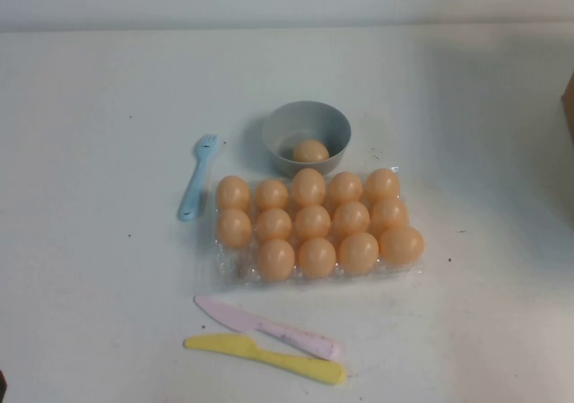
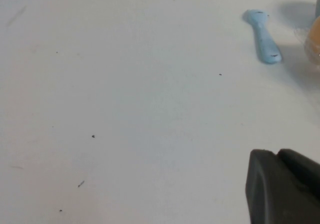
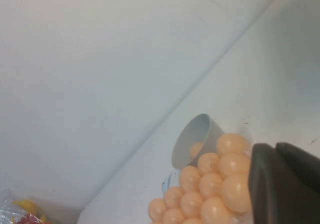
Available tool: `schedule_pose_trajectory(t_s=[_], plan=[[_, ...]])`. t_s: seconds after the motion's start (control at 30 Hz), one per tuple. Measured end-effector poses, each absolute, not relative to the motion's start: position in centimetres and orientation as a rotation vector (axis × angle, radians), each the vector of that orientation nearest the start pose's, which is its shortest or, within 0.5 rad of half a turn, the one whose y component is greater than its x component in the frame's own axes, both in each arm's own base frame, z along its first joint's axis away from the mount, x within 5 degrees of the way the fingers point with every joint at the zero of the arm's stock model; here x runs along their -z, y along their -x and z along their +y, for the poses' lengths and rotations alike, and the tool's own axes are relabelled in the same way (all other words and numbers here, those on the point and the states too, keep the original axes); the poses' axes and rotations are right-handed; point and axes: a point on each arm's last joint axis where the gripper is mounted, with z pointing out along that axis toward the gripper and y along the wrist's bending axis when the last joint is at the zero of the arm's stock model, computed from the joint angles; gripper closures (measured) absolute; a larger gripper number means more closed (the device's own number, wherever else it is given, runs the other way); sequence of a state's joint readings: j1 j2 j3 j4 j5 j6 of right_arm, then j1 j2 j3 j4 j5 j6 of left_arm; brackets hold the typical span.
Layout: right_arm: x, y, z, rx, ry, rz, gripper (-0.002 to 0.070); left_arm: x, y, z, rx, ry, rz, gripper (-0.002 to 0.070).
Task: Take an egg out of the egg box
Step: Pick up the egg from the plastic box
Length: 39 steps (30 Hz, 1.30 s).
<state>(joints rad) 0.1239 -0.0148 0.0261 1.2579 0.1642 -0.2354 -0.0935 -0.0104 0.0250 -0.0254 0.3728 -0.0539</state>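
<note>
Nearest of all, a yellow knife (image 1: 269, 357) and a pink knife (image 1: 269, 327) are laid side by side on the white table (image 1: 90, 268), well clear of the work. Just beyond them the egg box (image 1: 235, 275) is set, a thin clear plastic tray whose cup nearest the left front corner is seen empty while the other cups are filled. An egg (image 1: 402, 244) at the right front corner is the likeliest to be taken, since it stands at the edge with free space on two sides. It is judged light, smooth and slippery, and probably easily cracked, so it would best be held gently across its widest part from above; the flimsy tray may be lifted with it if the egg sticks in its cup. A blue fork (image 1: 196, 177) is laid to the left of the tray, and a grey bowl (image 1: 306, 135) with one egg inside is placed just behind it. Neither arm is seen from the high view. The left gripper (image 2: 285, 186) is held over bare table near the fork, and the right gripper (image 3: 285, 184) is held beside the tray; both are closed and empty.
</note>
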Motion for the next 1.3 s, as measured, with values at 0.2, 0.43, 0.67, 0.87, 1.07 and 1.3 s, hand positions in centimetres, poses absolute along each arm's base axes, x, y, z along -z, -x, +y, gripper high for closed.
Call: schedule_pose_trajectory(t_s=[0.2, 0.43, 0.67, 0.87, 1.07, 1.3], plan=[[-20.1, -5.3, 2.1, -0.949, -0.519, 1.538, 0.0694, -17.2, -5.2, -0.6, 0.127, -0.021, 1.873, 0.0678], [-25.4, -5.6, 3.3, -0.837, -0.201, 1.608, 0.0694, -17.2, -5.2, -0.6, 0.127, -0.021, 1.873, 0.0678], [-30.1, -8.0, 3.8, -0.696, -0.027, 1.63, 0.0694, -17.2, -5.2, -0.6, 0.127, -0.021, 1.873, 0.0678], [-30.2, -10.8, 4.5, -0.615, 0.105, 1.74, 0.0694, -17.2, -5.2, -0.6, 0.127, -0.021, 1.873, 0.0678], [-32.9, -15.9, 6.3, -0.642, 0.331, 1.905, 0.0694, -17.2, -5.2, -0.6, 0.127, -0.021, 1.873, 0.0678], [-34.2, -22.7, 8.0, -0.67, 0.593, 2.228, 0.0694, -17.2, -5.2, -0.6, 0.127, -0.021, 1.873, 0.0678]])
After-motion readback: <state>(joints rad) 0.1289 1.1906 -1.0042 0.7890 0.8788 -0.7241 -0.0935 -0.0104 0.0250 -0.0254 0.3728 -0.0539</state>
